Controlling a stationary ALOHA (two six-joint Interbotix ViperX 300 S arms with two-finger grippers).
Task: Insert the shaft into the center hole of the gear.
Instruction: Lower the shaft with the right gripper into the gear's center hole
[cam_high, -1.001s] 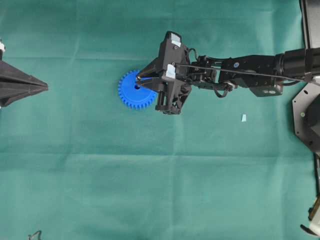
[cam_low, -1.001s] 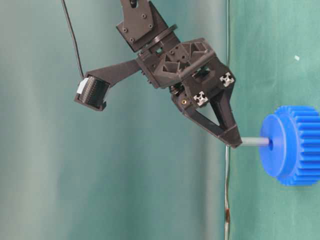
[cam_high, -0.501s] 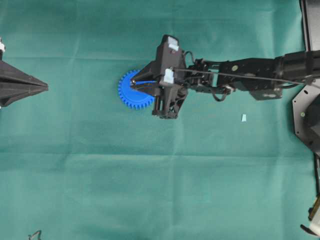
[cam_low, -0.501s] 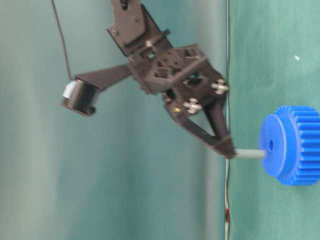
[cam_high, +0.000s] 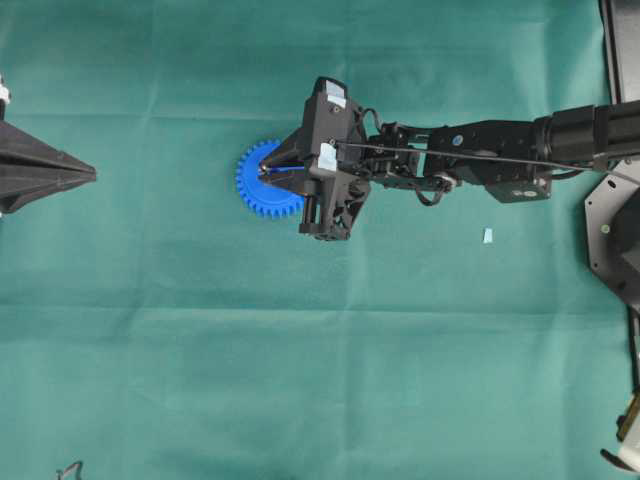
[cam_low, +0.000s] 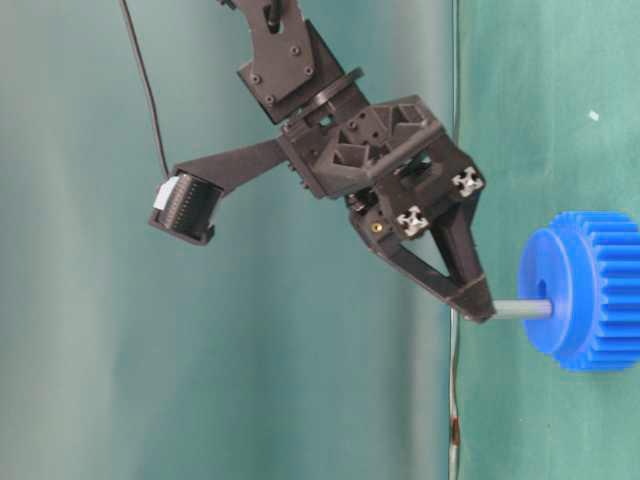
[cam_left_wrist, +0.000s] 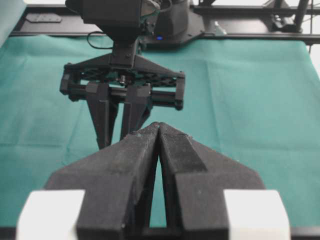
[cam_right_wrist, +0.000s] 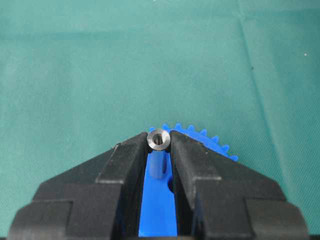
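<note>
OVERHEAD: right pincer (cam_high: 268, 172) covers most of bright blue toothed plastic gear (cam_high: 252, 185); center hole hidden | RIGHT WRIST: gear (cam_right_wrist: 200, 137) mostly behind pincer fingers (cam_right_wrist: 200, 170); lower end of silvery-grey metal shaft (cam_right_wrist: 159, 150) cut from sight | TABLE-LEVEL: gear (cam_low: 590, 290) cropped at right edge; shaft-to-hole seating indeterminate.

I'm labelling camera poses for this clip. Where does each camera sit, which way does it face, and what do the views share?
Overhead: above the cloth, looking straight down; gear, right end effector, left end effector.
Table-level: low, side-on, picture turned sideways; right end effector holds the shaft at the gear.
Left wrist: behind its shut fingers, facing the right arm.
Right wrist: looks past its fingers at shaft and gear.
Shared: overhead, table-level and right wrist show the gear.
</note>
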